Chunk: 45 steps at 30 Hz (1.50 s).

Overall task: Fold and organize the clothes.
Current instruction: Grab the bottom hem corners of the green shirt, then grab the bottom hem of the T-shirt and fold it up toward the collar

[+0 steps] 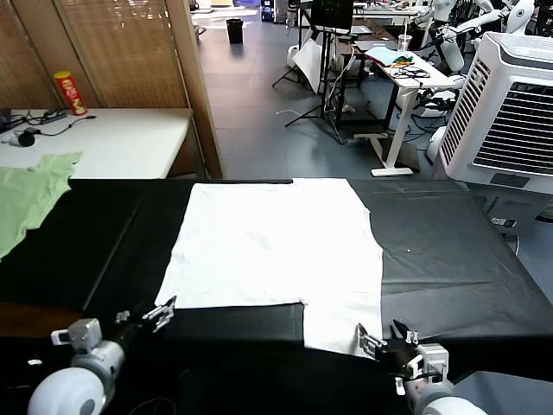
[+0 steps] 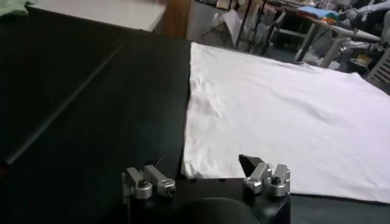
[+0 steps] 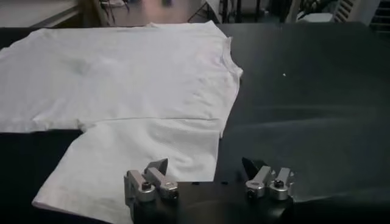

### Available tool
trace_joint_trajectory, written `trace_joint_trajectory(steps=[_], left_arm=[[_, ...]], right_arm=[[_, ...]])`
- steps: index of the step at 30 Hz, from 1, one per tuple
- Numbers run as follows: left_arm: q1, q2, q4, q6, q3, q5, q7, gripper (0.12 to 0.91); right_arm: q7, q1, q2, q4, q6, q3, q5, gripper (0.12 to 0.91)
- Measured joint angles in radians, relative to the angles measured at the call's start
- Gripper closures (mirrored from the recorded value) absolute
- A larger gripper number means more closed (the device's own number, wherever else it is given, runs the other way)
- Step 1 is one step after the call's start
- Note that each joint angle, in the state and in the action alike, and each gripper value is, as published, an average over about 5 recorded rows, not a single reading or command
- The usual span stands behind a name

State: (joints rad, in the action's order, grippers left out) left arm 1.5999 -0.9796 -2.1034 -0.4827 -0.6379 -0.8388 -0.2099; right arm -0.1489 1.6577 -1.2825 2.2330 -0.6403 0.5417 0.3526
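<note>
At the near edge of the black table (image 1: pixel 449 268), the left gripper (image 1: pixel 144 317) hovers low with its jaws spread wide and empty, just off the near left corner of the white T-shirt (image 1: pixel 276 251). In the left wrist view that gripper (image 2: pixel 206 181) faces the shirt's (image 2: pixel 286 115) near left corner, close but not touching. The right gripper (image 1: pixel 386 340) sits near the right, jaws also wide apart and holding nothing, at the near right corner of the sleeve that juts toward the robot. The right wrist view shows this gripper (image 3: pixel 207 180) just short of the sleeve hem of the shirt (image 3: pixel 128 85). The shirt lies flat, plain side up, in the middle of the table. Farther left, a light green garment (image 1: pixel 26 194) drapes over the table's far left edge. Beyond it a red can (image 1: pixel 69 92) stands on a white desk (image 1: pixel 130 138).
</note>
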Motion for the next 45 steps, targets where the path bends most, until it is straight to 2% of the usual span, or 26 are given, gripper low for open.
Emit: trace_joint_trajectory(steps=[2,4,8,11,15,19,22,26,33,37,41,45], left_arm=[[-0.002,-0.003,0.004,-0.003,0.003,0.011,0.001,0.232],[-0.005,-0.008,0.012,-0.004,0.008,0.029,0.004,0.232],[-0.012,-0.016,0.031,0.010,0.016,0.041,0.007,0.240],[-0.016,-0.018,0.044,0.018,0.019,0.046,0.008,0.328],[-0.018,-0.020,0.053,0.024,0.020,0.049,0.002,0.551],[-0.014,-0.023,0.052,0.027,0.022,0.047,-0.014,0.768],[-0.002,-0.025,0.039,0.026,0.023,0.045,-0.021,0.882],[0.019,-0.027,0.012,0.024,0.016,0.048,-0.035,0.902],[0.106,-0.036,-0.064,0.028,-0.030,0.031,-0.093,0.903],[0.173,-0.039,-0.110,0.034,-0.068,0.022,-0.108,0.903],[0.185,-0.051,-0.129,0.041,-0.088,0.023,-0.113,0.903],[0.135,-0.078,-0.123,0.064,-0.077,0.043,-0.096,0.903]], right_arm=[[0.001,0.001,-0.001,-0.001,0.001,-0.002,-0.004,0.267],[0.003,0.001,-0.004,-0.004,0.002,-0.005,-0.012,0.346],[0.005,0.000,-0.010,-0.011,0.004,-0.011,-0.020,0.558],[0.008,-0.001,-0.016,-0.019,0.006,-0.015,-0.025,0.708],[0.010,-0.001,-0.023,-0.028,0.011,-0.020,-0.031,0.878],[0.006,0.004,-0.027,-0.023,0.017,-0.021,-0.036,0.903],[-0.007,0.016,-0.027,-0.005,0.013,-0.017,-0.041,0.903],[-0.034,0.041,-0.030,0.035,-0.009,-0.010,-0.050,0.903],[-0.056,0.115,-0.048,0.129,-0.017,-0.004,-0.071,0.903],[-0.037,0.123,-0.051,0.149,0.020,0.006,-0.062,0.903],[-0.006,0.084,-0.040,0.124,0.085,0.017,-0.030,0.903],[0.010,0.001,-0.024,0.054,0.135,0.009,-0.006,0.903]])
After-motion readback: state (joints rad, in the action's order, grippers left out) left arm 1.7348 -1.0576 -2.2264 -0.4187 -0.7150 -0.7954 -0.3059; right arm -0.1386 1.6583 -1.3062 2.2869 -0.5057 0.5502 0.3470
